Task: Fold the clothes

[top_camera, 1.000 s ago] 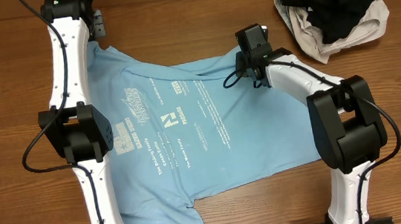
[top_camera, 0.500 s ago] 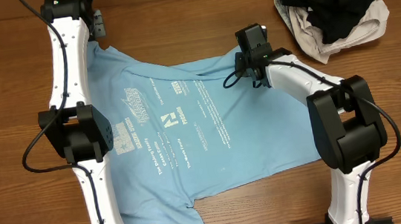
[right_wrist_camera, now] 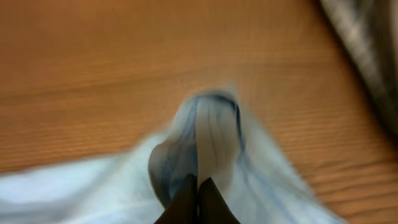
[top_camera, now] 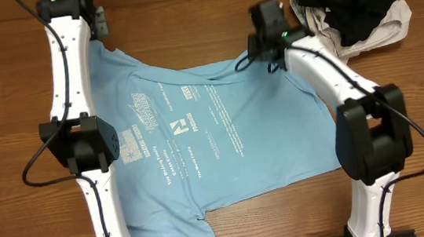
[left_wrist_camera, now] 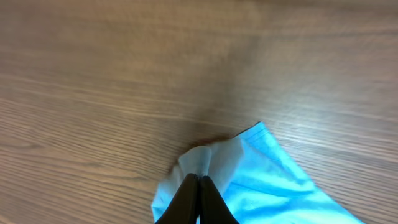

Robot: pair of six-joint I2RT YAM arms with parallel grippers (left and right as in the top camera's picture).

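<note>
Both ends are pinched tight at the moment. My left gripper (left_wrist_camera: 199,182) is clamped on a bunched corner of the sky-blue T-shirt (top_camera: 198,136), up by the back left corner of the bench (top_camera: 185,11). My right gripper (right_wrist_camera: 198,183) is squeezed shut on a little ruffled fold of the same shirt along its back edge, toward the back right. The rest of the shirt lies spread across the middle of the bench, print facing up and a bit wrinkly. A heap of black and cream garments (top_camera: 350,1) sits in the back right corner.
</note>
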